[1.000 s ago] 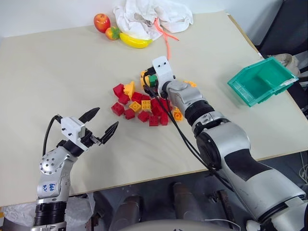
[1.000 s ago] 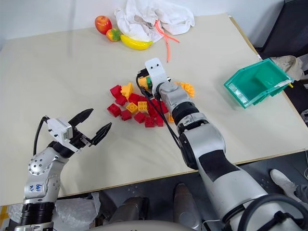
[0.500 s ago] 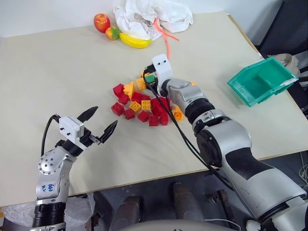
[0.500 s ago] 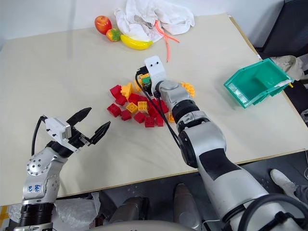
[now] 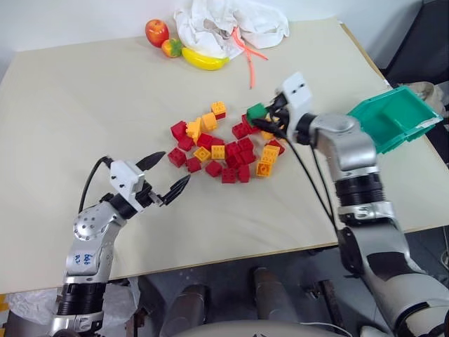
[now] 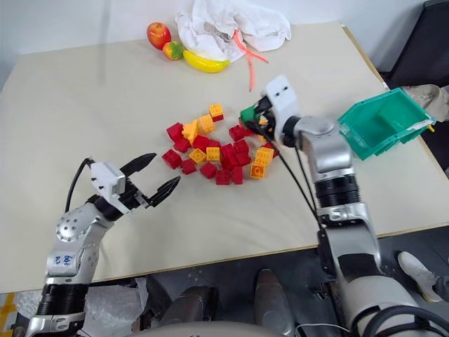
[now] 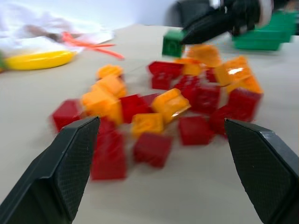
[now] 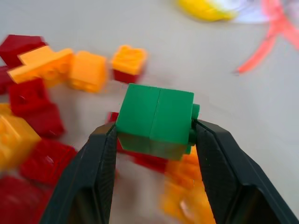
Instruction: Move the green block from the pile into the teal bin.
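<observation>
The green block (image 8: 156,121) is clamped between my right gripper's two black fingers, lifted above the right end of the pile (image 5: 221,144) of red and orange-yellow bricks. From the head I see that right gripper (image 5: 261,116) shut on the green block (image 5: 255,111), well left of the teal bin (image 5: 393,118) at the table's right edge. My left gripper (image 5: 168,175) hangs open and empty just left of the pile's near side. In the left wrist view the green block (image 7: 173,43) shows beyond the bricks.
At the table's far edge lie an apple (image 5: 156,31), a small orange-red fruit (image 5: 171,48), a banana (image 5: 205,60), a crumpled white cloth (image 5: 228,27) and an orange strip (image 5: 248,56). Bare tabletop lies between the pile and the bin.
My right gripper closed on the green block and carried it up and to the right off the pile. The left gripper edged right, toward the bricks. The camera view also shifted.
</observation>
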You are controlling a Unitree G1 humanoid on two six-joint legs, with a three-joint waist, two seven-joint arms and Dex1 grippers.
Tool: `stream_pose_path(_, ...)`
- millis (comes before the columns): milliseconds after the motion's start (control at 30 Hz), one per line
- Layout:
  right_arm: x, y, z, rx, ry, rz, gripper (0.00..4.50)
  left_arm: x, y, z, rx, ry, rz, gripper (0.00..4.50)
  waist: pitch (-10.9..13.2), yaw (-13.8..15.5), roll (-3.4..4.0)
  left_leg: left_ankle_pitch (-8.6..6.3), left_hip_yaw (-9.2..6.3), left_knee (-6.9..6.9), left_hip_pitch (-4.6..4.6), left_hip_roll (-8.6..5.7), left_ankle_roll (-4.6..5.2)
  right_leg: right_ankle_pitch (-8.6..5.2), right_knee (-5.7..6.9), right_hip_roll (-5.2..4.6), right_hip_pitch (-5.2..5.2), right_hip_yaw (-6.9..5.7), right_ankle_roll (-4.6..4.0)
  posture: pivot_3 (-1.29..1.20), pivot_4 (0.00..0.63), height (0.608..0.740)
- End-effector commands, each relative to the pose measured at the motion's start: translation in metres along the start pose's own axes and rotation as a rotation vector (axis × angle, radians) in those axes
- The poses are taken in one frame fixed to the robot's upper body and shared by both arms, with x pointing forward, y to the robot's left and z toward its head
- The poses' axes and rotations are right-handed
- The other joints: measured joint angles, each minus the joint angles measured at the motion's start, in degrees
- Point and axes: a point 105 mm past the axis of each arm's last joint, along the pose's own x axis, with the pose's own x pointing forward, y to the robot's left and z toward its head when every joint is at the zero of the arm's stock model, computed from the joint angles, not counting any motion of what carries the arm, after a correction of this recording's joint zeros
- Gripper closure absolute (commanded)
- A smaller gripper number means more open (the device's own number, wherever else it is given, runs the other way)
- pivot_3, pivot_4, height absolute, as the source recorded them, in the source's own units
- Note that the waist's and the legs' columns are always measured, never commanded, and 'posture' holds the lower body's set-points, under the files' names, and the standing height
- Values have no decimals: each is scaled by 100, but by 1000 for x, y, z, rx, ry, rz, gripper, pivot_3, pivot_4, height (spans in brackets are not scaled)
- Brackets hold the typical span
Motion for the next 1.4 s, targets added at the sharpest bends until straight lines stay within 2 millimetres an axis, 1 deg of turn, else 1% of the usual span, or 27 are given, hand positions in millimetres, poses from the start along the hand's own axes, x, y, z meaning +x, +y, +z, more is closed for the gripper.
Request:
stream_pose_path(33,-39,-23,23,-66,-22,-89,2413,17,-4,17,32,-20,-61,0,0,71,0,0,0,6,-2,1,0,0,-1,2,1,0,0,0,150,740)
stream_pose_path(67,-51,-34,22,-87,9,-141,2413,23,-5,21,32,-28,-85,0,0,99,-1,-1,1,11,-3,-3,1,0,-2,-1,2,0,0,0,150,740)
stream_pose_path(133,-66,-49,21,-120,53,-214,2413,32,-7,26,29,-33,-115,0,0,126,-1,-3,9,17,-3,-3,5,1,-6,-1,2,5,2,0,150,740)
stream_pose_path(167,-74,-60,19,-143,85,-267,2413,36,-7,28,27,-40,-131,0,0,129,-1,-4,12,18,-3,-3,6,1,-7,0,2,7,3,0,150,740)
stream_pose_path(233,-95,-92,12,-204,180,-413,2413,48,-10,35,20,-53,-173,0,1,146,-2,-5,20,21,-3,-3,7,3,-6,0,0,13,5,0,150,740)
stream_pose_path(267,-102,-102,9,-223,209,-455,2413,52,-11,37,19,-55,-188,0,0,152,-2,-5,22,22,-3,-3,7,3,-8,-1,1,13,5,0,150,740)
stream_pose_path(333,-107,-111,7,-225,229,-490,2413,55,-12,39,19,-58,-211,0,0,159,-2,-6,26,26,-3,-4,9,5,-8,-1,2,16,8,0,150,740)
stream_pose_path(467,-118,-146,-9,-232,303,-635,2413,61,-17,44,5,-76,-269,0,1,115,-2,-7,46,24,-1,-1,11,6,-7,1,-7,25,10,0,150,740)
stream_pose_path(533,-119,-154,-17,-216,332,-659,2413,64,-21,47,3,-82,-306,0,1,126,-2,-7,51,21,-3,0,11,6,-4,1,-16,29,11,0,150,740)
stream_pose_path(600,-116,-157,-23,-232,348,-650,1680,68,-23,50,0,-85,-328,0,1,130,-2,-7,52,25,-15,-1,11,6,-3,1,-27,30,11,0,150,740)
stream_pose_path(633,-115,-158,-25,-233,358,-651,1526,70,-24,51,1,-87,-339,0,1,130,-2,-7,52,29,-23,-2,11,7,-2,0,-33,30,13,0,150,740)
stream_pose_path(700,-113,-161,-28,-228,365,-654,842,72,-26,53,4,-88,-359,0,1,129,-2,-7,52,31,-25,-4,11,8,-4,0,-33,30,15,0,150,740)
stream_pose_path(767,-111,-162,-31,-226,377,-652,270,75,-28,54,2,-89,-378,0,1,130,-2,-7,52,33,-26,-4,11,8,-4,0,-34,30,15,0,150,740)
stream_pose_path(800,-109,-161,-31,-228,377,-648,36,76,-28,54,-3,-81,-384,0,1,130,-2,-7,52,33,-26,-4,11,8,-4,0,-34,30,15,0,150,740)
stream_pose_path(900,-106,-156,-29,-218,373,-613,36,77,-27,55,-9,-79,-386,0,1,126,-2,-7,51,34,-29,-2,11,8,-3,1,-36,29,16,0,150,740)
stream_pose_path(933,-105,-153,-25,-215,353,-594,36,76,-25,57,-26,-84,-379,0,1,125,-2,-7,51,36,-32,-2,11,8,-3,1,-39,29,16,0,150,740)
stream_pose_path(1033,-98,-136,-16,-200,277,-479,36,71,-17,59,-93,-94,-338,0,1,122,-2,-7,51,39,-36,-1,11,9,-2,2,-43,29,16,0,150,740)
stream_pose_path(1167,-93,-114,-16,-186,232,-326,36,64,-4,58,-141,-81,-286,0,1,130,-2,-7,45,50,-47,0,11,10,-1,3,-46,25,19,0,150,740)
stream_pose_path(1200,-89,-95,-20,-161,211,-206,36,52,3,54,-134,-64,-249,0,1,131,-2,-7,44,51,-49,-1,11,11,-2,2,-47,25,21,0,150,740)
stream_pose_path(1267,-87,-66,-26,-125,181,-20,36,35,13,48,-126,-28,-200,0,1,125,-2,-7,36,54,-54,2,11,12,-1,4,-46,20,22,0,150,740)
stream_pose_path(1300,-88,-52,-33,-108,176,79,36,27,17,44,-121,-2,-172,0,1,121,-2,-7,36,52,-55,3,11,12,-1,5,-48,20,22,0,150,740)
stream_pose_path(1333,-90,-44,-37,-99,174,134,36,22,18,41,-120,14,-157,0,1,122,-1,-7,35,51,-55,6,12,12,1,7,-47,19,22,0,150,740)
stream_pose_path(1400,-93,-10,-50,-157,114,389,36,-6,26,26,-147,54,-114,0,1,128,-1,-8,34,52,-62,0,13,14,-2,1,-51,19,24,0,150,740)
